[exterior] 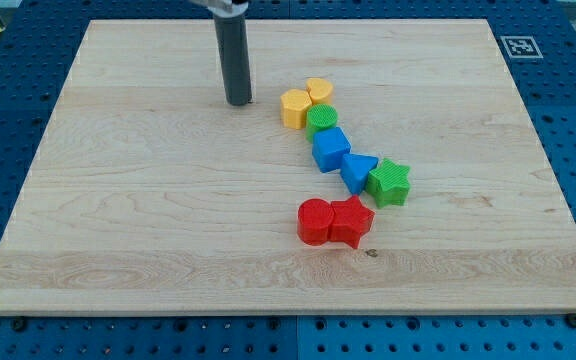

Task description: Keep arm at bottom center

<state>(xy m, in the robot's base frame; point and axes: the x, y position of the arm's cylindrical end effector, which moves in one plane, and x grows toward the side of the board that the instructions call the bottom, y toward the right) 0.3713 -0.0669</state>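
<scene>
Your tool, a straight dark rod with nothing to spread or pinch, has my tip (238, 102) on the pale wooden counter (118, 220) in the upper middle of the view, near the view's top edge and well apart from the bottom edge. Just to its right, not touching, stand the yellow hexagonal block (295, 108) and the yellow heart-shaped block (319, 91). From them a chain runs down and right: green round block (321, 121), blue cube-like block (331, 148), blue triangular block (357, 171), green star-shaped block (389, 182), each touching the next. Below lie the red round block (315, 221) and the red star-like block (351, 221), pressed together. You have open wood across the whole left half and along the bottom. A black-and-white square marker (519, 46) sits beyond the counter's top right corner; it carries no readable writing.
</scene>
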